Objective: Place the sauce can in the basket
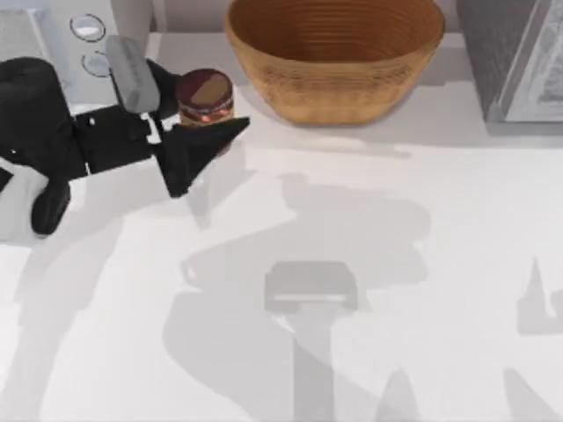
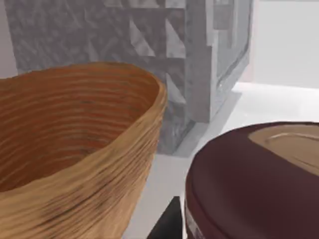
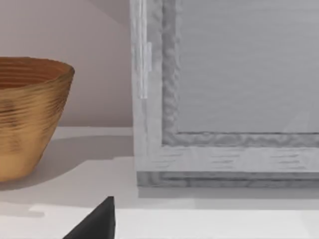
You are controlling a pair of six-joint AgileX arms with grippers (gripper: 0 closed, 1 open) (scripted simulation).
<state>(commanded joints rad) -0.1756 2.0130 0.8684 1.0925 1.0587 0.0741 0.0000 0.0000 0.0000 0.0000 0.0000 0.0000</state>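
Note:
The sauce can, with a dark maroon top and an orange-red label, stands upright just left of the basket, the large tan wicker bowl at the back middle of the table. My left gripper reaches in from the left and is shut on the can, one finger on each side of it. In the left wrist view the can's maroon top looms close, with the basket's rim beside it. A dark tip of my right gripper sits low in the right wrist view, facing the grey cabinet.
A grey textured cabinet stands at the back right, close to the basket. A pale appliance with round knobs sits at the back left behind my left arm. Arm shadows fall across the white table.

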